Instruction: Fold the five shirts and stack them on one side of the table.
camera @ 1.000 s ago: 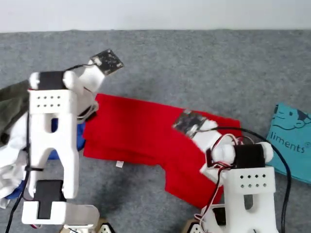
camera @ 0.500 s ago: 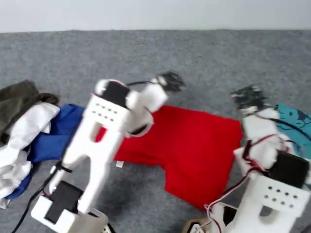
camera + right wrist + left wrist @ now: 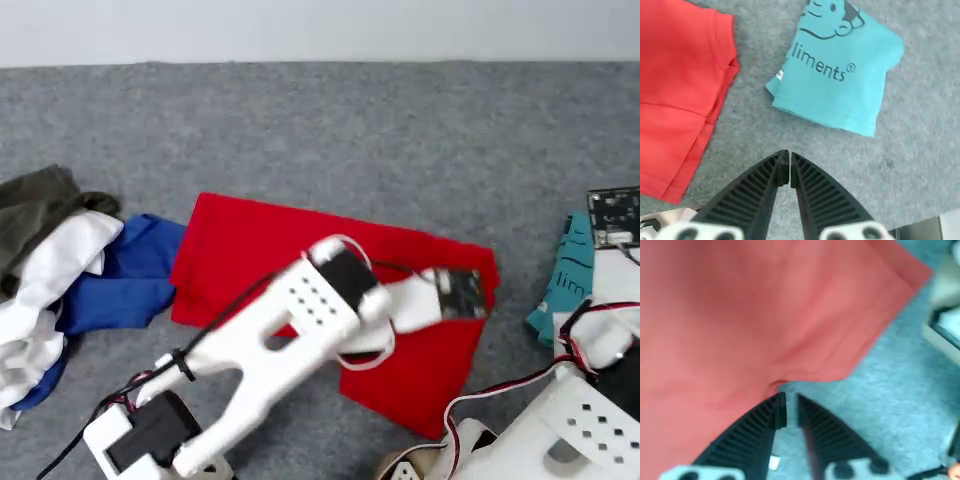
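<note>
In the high view, the red shirt (image 3: 250, 260) is laid flat at the middle of the table (image 3: 400, 130). The left gripper (image 3: 460, 293) is held over the shirt's right part, and the right gripper (image 3: 613, 215) near the teal shirt (image 3: 560, 290). In the left wrist view, the fingers (image 3: 755, 425) are drawn nearly together on nothing, their tips at the red shirt's hem. In the right wrist view, the fingers (image 3: 760, 185) are pressed together over bare table, with the folded teal shirt apart from the tips.
</note>
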### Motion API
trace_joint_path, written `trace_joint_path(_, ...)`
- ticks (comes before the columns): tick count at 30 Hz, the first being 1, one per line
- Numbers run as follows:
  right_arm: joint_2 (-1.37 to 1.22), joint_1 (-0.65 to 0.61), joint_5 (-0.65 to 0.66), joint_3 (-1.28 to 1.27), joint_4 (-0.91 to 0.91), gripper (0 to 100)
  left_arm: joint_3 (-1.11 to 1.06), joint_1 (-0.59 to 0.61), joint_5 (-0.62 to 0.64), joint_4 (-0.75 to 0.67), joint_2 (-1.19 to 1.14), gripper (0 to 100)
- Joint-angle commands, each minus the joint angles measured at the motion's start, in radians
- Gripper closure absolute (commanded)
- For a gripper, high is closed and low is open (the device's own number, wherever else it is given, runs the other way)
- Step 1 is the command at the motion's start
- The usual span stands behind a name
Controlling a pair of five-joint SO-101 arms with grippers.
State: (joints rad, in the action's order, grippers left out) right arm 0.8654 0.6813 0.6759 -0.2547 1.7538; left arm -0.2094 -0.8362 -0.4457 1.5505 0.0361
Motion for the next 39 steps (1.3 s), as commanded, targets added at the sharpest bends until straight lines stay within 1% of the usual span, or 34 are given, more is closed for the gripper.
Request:
trace_joint_path(1, 0.018, 0.042, -0.009, 0.051, 0.041, 98.9, -0.033, -0.052, 0.008, -0.049, 0.041, 78)
trace_joint_path(5, 0.018, 0.054, -0.008, 0.044, 0.041, 98.9, -0.102, -0.077, 0.005, -0.15, 0.041, 77)
trace_joint_path(10, 0.018, 0.05, -0.009, 0.043, 0.041, 98.9, -0.145, -0.126, 0.008, -0.204, 0.038, 77)
trace_joint_path(17, 0.018, 0.05, -0.009, 0.043, 0.041, 98.9, -0.14, -0.13, 0.008, -0.282, -0.137, 77)
trace_joint_path(20, 0.018, 0.053, -0.009, 0.043, 0.041, 98.9, -0.116, -0.13, 0.011, -0.284, -0.167, 78)
trace_joint_path(24, 0.018, 0.053, -0.009, 0.043, 0.041, 98.9, -0.091, -0.163, 0.072, -0.285, -0.15, 78)
trace_joint_path(27, 0.018, 0.053, -0.009, 0.043, 0.041, 98.9, -0.091, -0.184, 0.075, -0.299, -0.16, 78)
trace_joint_path(34, 0.018, 0.053, -0.009, 0.043, 0.041, 98.9, -0.087, -0.183, 0.069, -0.325, -0.285, 80)
trace_joint_path(39, 0.018, 0.053, -0.009, 0.043, 0.041, 98.9, -0.079, -0.173, 0.075, -0.356, -0.313, 80)
